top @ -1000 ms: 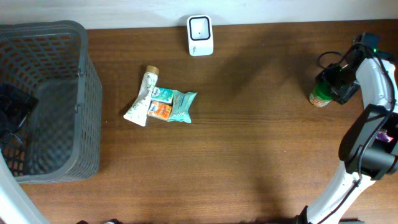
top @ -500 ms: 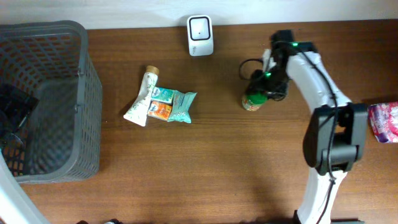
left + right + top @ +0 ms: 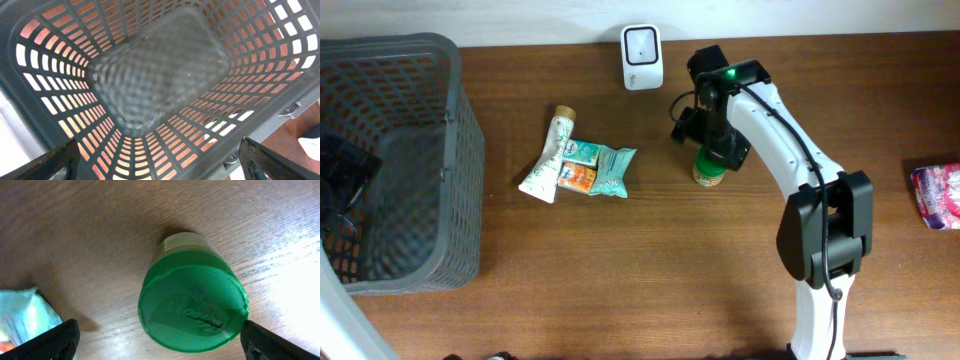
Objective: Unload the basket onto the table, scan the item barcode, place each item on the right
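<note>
No word or number can be read anywhere. The green lid [image 3: 192,302] carries raised lettering across its top, too blurred to make out. The tube [image 3: 548,155], the teal packet [image 3: 612,170] and the pink packet [image 3: 938,195] on the surface [image 3: 620,270] bear print too small to read.

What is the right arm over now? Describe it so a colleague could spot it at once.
From the white scanner at the far edge of the table, go slightly right in the overhead view and nearer, to the right gripper. Below it a small jar stands upright on the wood. Its round green lid sets it apart from the flat packets and tube lying further left.
</note>
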Robot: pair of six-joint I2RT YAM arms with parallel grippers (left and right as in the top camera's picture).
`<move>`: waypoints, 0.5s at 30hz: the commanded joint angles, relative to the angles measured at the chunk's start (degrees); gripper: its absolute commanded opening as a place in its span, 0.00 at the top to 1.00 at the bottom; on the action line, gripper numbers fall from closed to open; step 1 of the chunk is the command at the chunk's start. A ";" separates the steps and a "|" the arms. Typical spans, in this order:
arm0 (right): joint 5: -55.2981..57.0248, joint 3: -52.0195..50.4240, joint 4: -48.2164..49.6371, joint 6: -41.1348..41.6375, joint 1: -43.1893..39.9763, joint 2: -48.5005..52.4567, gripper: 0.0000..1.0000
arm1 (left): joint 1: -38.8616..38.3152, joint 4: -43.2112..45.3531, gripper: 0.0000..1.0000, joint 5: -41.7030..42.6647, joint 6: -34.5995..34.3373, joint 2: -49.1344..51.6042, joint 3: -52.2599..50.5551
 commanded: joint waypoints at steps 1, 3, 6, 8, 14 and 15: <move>-0.92 -5.33 2.56 8.20 -1.79 0.13 0.01 | 0.33 -0.11 0.01 0.00 -0.15 0.00 0.11; -0.96 -10.78 6.58 8.20 -2.43 0.13 0.01 | 0.33 -0.11 0.01 0.00 -0.15 0.00 0.11; -0.98 -12.68 7.96 8.15 -2.47 0.13 0.01 | 0.33 -0.11 0.01 0.00 -0.15 0.00 0.11; -1.18 -12.66 8.22 7.72 -2.47 0.13 0.01 | 0.33 -0.11 0.01 0.00 -0.15 0.00 0.11; -1.60 -4.87 6.03 -6.82 -2.45 0.11 0.03 | 0.33 -0.11 0.01 0.00 -0.15 0.00 0.11; -1.81 -4.50 6.27 -8.87 -2.45 0.11 0.08 | 0.33 -0.11 0.01 0.00 -0.15 0.00 0.11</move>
